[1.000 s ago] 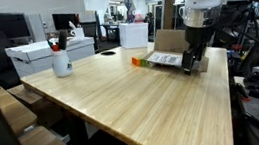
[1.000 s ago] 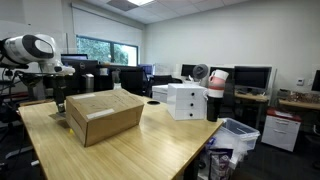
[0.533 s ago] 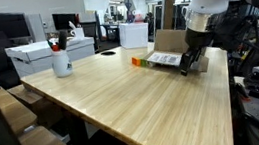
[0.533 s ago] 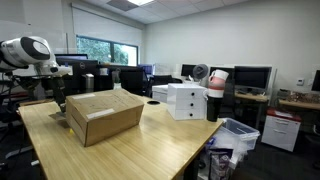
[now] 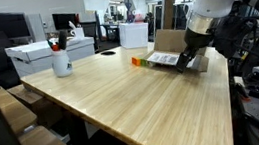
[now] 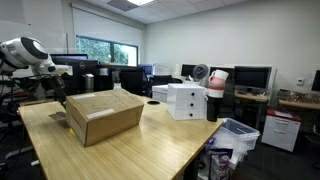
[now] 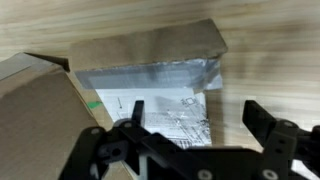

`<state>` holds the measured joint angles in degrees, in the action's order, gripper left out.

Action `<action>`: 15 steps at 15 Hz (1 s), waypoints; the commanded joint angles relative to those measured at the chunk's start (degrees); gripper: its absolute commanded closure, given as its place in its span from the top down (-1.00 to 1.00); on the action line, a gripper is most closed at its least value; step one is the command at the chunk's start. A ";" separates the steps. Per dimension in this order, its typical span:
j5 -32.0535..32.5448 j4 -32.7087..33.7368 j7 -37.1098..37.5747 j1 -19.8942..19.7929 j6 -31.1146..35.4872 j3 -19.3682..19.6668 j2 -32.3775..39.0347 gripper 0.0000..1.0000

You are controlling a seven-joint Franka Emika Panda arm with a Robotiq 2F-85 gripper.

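My gripper (image 7: 192,118) hangs with fingers spread wide over the brown cardboard box (image 7: 150,52) filling the wrist view's centre, on the light wooden table (image 5: 124,103); nothing pinched yet; all the handling is left to do.

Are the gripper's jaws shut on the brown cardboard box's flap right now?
No, in the wrist view the gripper hangs above the brown cardboard box with its jaws spread wide, gripping nothing.

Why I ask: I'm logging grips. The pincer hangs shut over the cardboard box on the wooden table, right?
Not shut: the wrist view shows the pincer open, jaws apart, over the cardboard box on the wooden table.
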<state>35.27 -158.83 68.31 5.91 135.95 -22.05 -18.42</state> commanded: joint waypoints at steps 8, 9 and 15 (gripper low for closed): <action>5.01 0.08 1.75 1.97 -11.36 -0.30 2.01 1.00; 4.90 0.07 1.58 2.32 -11.59 -0.09 1.97 0.50; 4.04 0.54 0.69 3.53 -11.98 1.15 1.05 -0.55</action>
<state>38.79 -158.68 68.37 8.56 124.83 -21.94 -16.66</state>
